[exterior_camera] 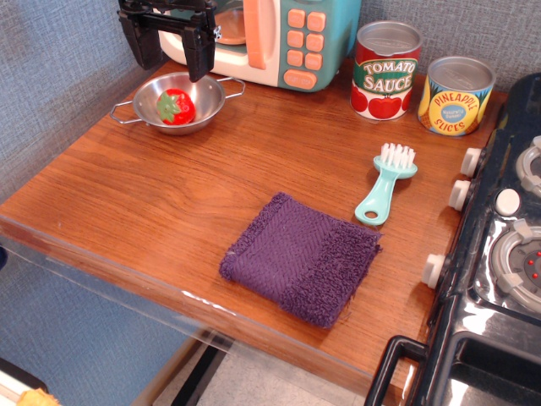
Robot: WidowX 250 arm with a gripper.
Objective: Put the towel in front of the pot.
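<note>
Observation.image — claw point(172, 52) apart above strawberry-filled pot point(211, 95); brush point(386, 183) beside towel point(301, 257).

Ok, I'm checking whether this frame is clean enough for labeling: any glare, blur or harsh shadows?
In the observation.image view the focus is sharp: the towel shows its terry texture. Glare marks the table's front edge, the stove and the pot rim. Shadows are soft. The gripper is dark, cut off by the top edge.
</note>
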